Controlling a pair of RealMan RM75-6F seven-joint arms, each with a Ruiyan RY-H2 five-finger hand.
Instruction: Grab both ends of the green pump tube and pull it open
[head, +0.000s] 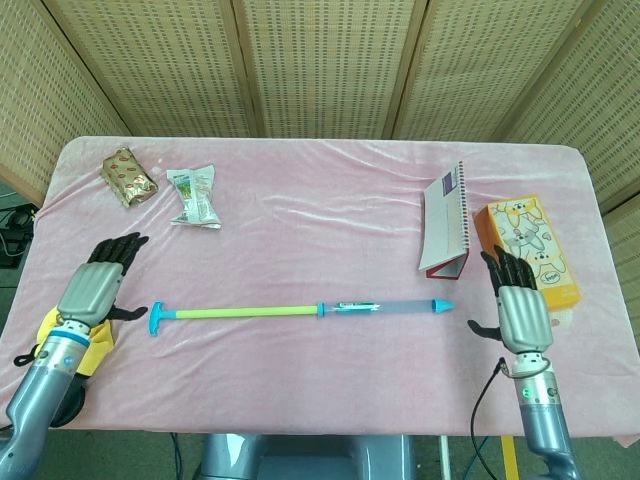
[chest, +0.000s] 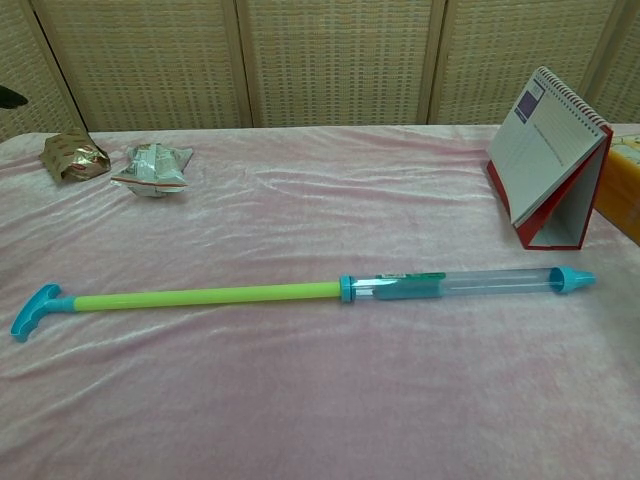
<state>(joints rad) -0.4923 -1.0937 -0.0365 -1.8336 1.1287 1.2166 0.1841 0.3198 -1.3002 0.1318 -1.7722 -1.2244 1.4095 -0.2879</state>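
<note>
**Pump tube lies extended on the cloth, both hands off it**

Now the green pump tube (head: 300, 311) lies flat on the pink table (head: 320, 190), running left to right near the front, its green rod drawn well out of the clear barrel. The left hand (head: 95, 290) hovers just beside the blue T-handle end, fingers spread and holding nothing. The right hand (head: 522, 310) sits near the capped tip at the other end, likewise spread and empty. Neither touches the tube.

Judging by how far the rod shows, the pull looks done. If the step in hand is clearing away, it is best done by lifting each hand straight off and outward, so no finger catches the handle or the tip and rolls the tube. Were more travel wanted, each hand should close fully round its own end before any pull, drawing along the tube's line rather than upward.

Counted: one pump tube, two snack packets at the far left, one spiral calendar (head: 443, 220) standing at the right, one orange box (head: 527, 250) beside it, one yellow object (head: 55, 325) under the left arm.
</note>
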